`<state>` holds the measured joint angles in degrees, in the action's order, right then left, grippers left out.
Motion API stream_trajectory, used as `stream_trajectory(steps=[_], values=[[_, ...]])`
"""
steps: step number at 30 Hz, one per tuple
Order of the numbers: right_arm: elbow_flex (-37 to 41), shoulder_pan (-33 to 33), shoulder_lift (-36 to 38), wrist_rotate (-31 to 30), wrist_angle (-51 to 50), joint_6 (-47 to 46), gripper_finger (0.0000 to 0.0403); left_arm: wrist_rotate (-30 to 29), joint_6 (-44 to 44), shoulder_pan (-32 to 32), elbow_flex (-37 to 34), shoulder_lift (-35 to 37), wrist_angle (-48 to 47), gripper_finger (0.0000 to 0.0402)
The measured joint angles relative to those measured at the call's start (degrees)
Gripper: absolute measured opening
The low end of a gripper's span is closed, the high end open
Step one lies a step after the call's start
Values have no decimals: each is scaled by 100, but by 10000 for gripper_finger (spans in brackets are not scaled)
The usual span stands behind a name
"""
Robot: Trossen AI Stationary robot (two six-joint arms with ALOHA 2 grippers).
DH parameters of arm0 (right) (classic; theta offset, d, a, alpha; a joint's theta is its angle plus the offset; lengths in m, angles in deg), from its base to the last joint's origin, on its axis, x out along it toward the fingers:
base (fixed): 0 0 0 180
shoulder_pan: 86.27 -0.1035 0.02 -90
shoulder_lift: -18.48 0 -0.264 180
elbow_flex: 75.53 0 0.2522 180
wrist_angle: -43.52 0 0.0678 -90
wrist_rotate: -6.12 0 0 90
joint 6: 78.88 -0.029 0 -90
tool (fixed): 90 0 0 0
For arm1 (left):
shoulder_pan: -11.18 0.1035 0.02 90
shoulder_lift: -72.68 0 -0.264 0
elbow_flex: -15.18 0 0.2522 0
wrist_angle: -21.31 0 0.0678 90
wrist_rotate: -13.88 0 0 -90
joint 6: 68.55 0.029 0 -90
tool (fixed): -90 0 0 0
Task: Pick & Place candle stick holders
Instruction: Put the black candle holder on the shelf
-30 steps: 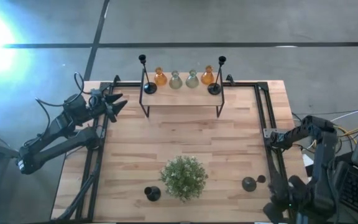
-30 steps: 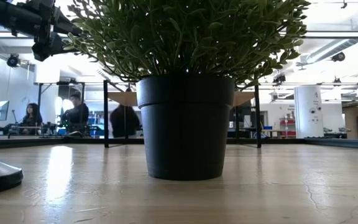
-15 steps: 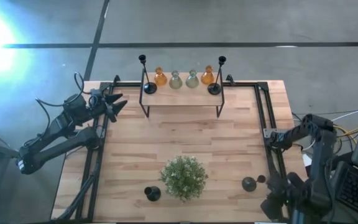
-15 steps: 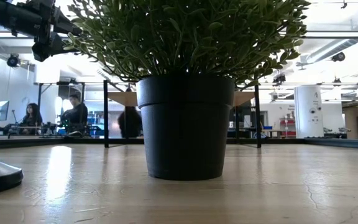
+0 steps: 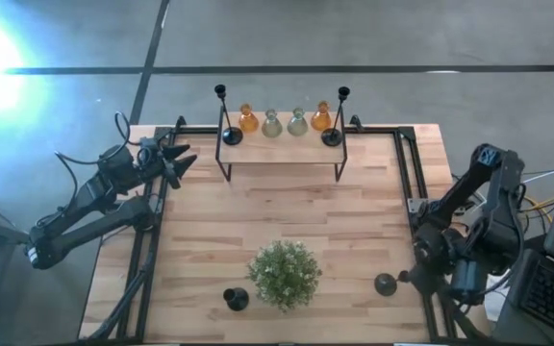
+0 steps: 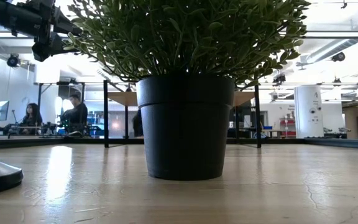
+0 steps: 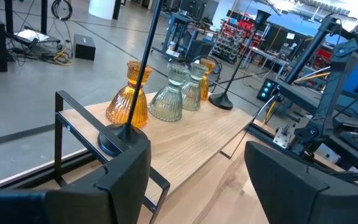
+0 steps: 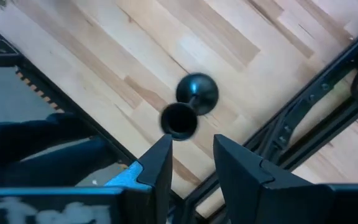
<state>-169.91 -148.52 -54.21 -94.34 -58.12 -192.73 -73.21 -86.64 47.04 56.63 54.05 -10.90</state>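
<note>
High view: right gripper (image 5: pixel 414 277) pointing down, fingers apart, empty, beside candle stick holder (image 5: pixel 386 284); left gripper (image 5: pixel 183 158) agape.

A wooden table (image 5: pixel 354 207) carries a potted plant (image 5: pixel 284 274) with green foliage in a black pot (image 6: pixel 184 127) near its front edge, centred left to right. At the far edge a black-framed wooden shelf (image 5: pixel 282 142) supports four flask-shaped glass vases in a row: an orange vase (image 5: pixel 248 119), two grey-green vases (image 5: pixel 272 123) (image 5: pixel 297 121), and a second orange vase (image 5: pixel 320 117). In the room beyond the table, people (image 6: pixel 73 115) sit at desks on the left.
</note>
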Motion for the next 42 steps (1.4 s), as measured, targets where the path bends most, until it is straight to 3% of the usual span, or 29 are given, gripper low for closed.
stream_trajectory(steps=[13,25,42], values=[[909,10,372,344,861,-57,132,0,4,1,0,0,0,264],[1081,7,364,343,1056,-90,153,0,6,1,0,1,0,264],[1451,171,364,341,1354,-111,146,-1,9,0,0,0,0,264]])
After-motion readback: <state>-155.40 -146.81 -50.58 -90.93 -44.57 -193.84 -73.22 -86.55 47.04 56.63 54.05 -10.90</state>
